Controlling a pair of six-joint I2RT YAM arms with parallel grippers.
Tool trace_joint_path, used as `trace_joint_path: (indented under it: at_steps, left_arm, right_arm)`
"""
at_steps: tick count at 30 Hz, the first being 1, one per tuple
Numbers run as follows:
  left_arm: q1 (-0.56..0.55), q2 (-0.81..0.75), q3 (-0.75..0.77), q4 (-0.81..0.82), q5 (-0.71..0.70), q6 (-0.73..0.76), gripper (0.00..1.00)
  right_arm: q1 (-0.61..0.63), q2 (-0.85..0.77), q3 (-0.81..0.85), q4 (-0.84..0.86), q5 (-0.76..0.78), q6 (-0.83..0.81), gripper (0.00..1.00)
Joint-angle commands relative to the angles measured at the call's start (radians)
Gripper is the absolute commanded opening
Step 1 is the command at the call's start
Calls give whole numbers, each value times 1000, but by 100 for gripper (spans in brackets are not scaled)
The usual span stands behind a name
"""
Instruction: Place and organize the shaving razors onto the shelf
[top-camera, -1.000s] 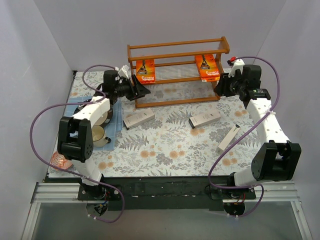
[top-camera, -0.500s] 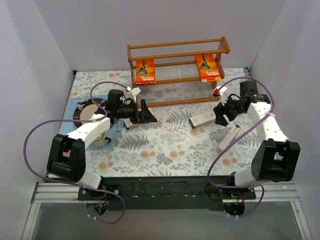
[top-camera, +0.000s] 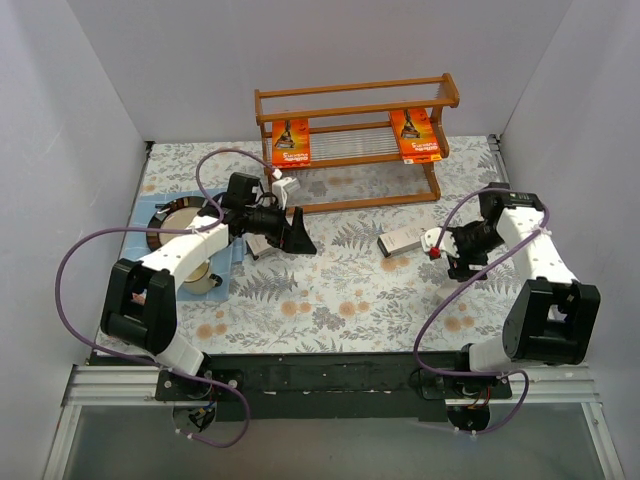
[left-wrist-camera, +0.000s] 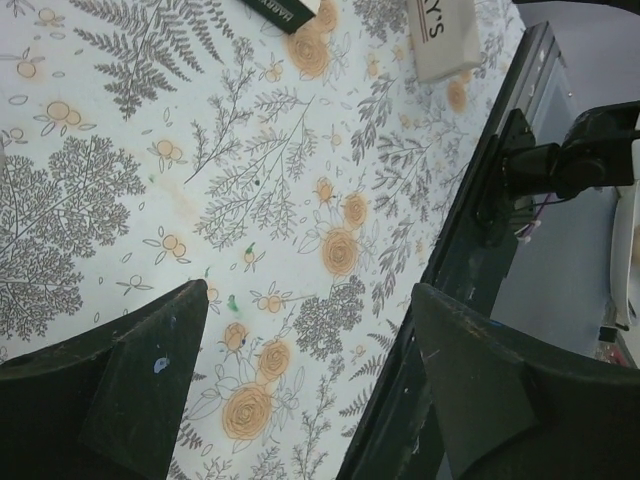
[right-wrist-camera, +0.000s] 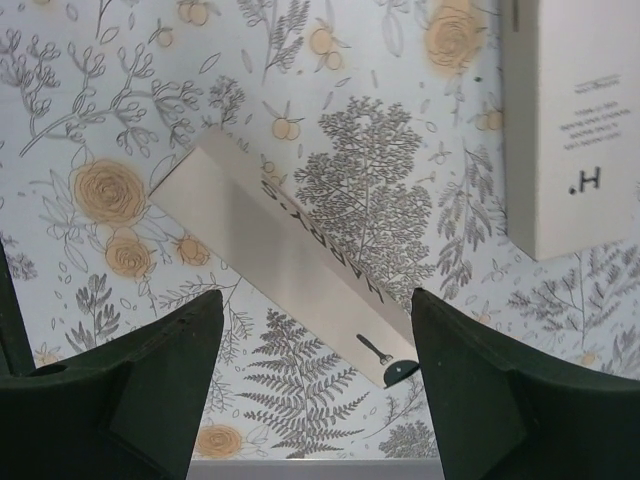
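Orange-brown wooden two-tier shelf (top-camera: 350, 87) at the back, already holding a left bright-orange razor pack (top-camera: 291, 143) and a right bright-orange razor pack (top-camera: 415, 135) on the lower tier. Both arms drawn away from it within the last second and dropped low over the floral tablecloth (top-camera: 330, 290). Packs done, judging by this, with white boxes next. Left gripper (left-wrist-camera: 310, 375) spread wide and empty over bare cloth, half covering the leftmost slim white box (top-camera: 257, 246) in the top view. Right gripper (right-wrist-camera: 315, 375) likewise spread and empty, poised over a diagonal slim white box (right-wrist-camera: 285, 265) that is hidden beneath the arm from above. Middle slim white box (right-wrist-camera: 565, 130) just beside it, cut off by the frame edge.
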Motion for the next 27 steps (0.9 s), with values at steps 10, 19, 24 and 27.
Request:
trace_joint_path:
  at_steps: [10,19,24,27]
  left_arm:
    - [-1,75,65,-93,-57,98,82]
    - [1,73,40,-79,-34,74,81]
    - [2,46,22,-73,-53,75,81]
    - [5,27,17,-102,-48,101,81]
  right_arm:
    - [72,82,-121,36,133,-298,73]
    - [238,326,49,-107,142,-147,38]
    - [371,338,78,-110,168,-149,28]
    - [494,326,61,-110,193,-180,29]
